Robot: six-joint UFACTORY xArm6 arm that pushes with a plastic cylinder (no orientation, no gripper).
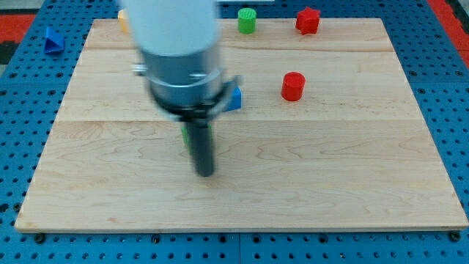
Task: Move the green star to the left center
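Note:
My rod comes down from the blurred arm over the board's (pixel 337 169) left middle, and my tip (pixel 205 174) rests on the wood. Only thin green slivers of the green star (pixel 186 136) show, at both the rod's edges well above the tip; the rod covers the rest. The star is behind the rod. The blue cube (pixel 234 100) peeks out at the arm's right. The yellow heart is hidden behind the arm.
A red cylinder (pixel 293 86) stands right of centre. A green cylinder (pixel 247 20) and a red star (pixel 308 20) sit at the top edge. A yellow block (pixel 122 15) is half hidden at the top left. A blue triangle (pixel 51 39) lies off the board.

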